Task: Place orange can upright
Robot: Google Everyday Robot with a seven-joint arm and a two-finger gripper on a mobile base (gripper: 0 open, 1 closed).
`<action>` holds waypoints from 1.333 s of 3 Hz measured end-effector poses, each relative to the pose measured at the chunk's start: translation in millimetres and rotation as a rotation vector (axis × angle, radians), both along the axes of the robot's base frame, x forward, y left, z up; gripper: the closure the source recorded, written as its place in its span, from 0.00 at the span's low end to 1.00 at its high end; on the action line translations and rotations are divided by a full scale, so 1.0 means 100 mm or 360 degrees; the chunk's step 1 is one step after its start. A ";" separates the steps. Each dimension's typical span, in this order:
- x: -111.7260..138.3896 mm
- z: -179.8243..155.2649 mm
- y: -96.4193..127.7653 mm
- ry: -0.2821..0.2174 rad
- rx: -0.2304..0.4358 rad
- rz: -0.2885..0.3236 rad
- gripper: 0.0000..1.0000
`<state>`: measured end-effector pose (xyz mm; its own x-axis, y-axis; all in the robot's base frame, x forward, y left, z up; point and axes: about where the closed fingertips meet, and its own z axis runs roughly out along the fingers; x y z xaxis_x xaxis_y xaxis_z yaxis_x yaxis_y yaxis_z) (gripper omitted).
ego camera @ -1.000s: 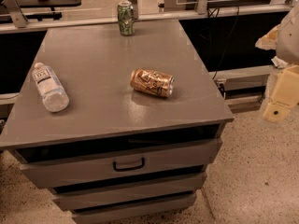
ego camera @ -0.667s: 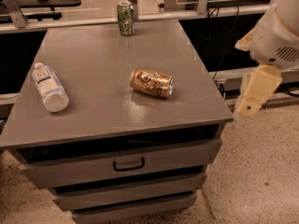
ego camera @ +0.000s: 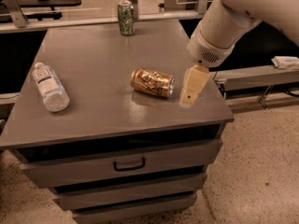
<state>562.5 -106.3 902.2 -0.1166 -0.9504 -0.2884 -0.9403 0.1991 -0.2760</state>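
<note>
The orange can lies on its side near the middle right of the grey cabinet top, its silver top end pointing right. My gripper hangs from the white arm at the upper right. It sits just right of the can, a short way above the cabinet top near its right edge, apart from the can. Only one pale finger shows.
A green patterned can stands upright at the back edge. A clear water bottle with a white label lies on its side at the left. Drawers are below the top. Speckled floor lies to the right.
My arm and gripper have swung in from the right of the cabinet, leftward over its right edge, to just beside the orange can. The cans and bottle have not moved.
</note>
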 end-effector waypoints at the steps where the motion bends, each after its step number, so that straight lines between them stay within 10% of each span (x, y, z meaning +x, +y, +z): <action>1: 0.36 -0.19 0.38 -0.0028 0.0018 0.0019 0.00; 4: 0.79 -0.55 0.95 0.0176 0.0018 -0.0043 0.00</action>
<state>641.8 -10.8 847.2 -0.1740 -0.9433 -0.2828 -0.9591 0.2274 -0.1683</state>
